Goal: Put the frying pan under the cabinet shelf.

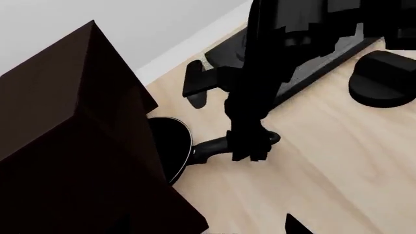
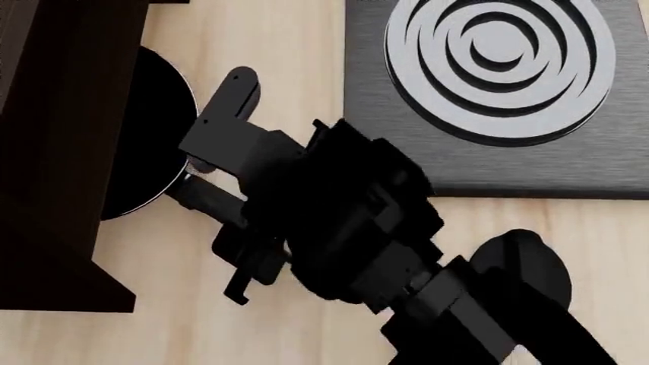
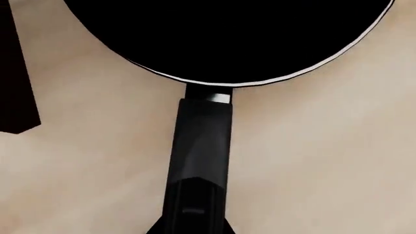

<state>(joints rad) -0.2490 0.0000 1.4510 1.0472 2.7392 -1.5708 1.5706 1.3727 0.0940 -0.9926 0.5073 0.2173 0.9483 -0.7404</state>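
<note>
The frying pan (image 2: 142, 144) lies flat on the light wood surface, its round black body partly beneath the dark brown cabinet shelf (image 2: 51, 152). Its long handle (image 3: 201, 141) points away from the shelf. My right gripper (image 2: 218, 201) is shut on the handle. In the right wrist view the handle runs straight into the jaws, and the thin light rim of the pan (image 3: 227, 34) shows. The left wrist view shows the pan (image 1: 170, 146) under the shelf (image 1: 65, 122), with the right gripper (image 1: 250, 146) on its handle. My left gripper (image 1: 215, 230) hovers apart, open and empty.
A square dark plate with concentric pale rings (image 2: 487, 91) lies at the far right in the head view. A small black round knob (image 1: 383, 80) sits on the wood beyond the right arm. A white wall (image 1: 97, 14) stands behind the shelf.
</note>
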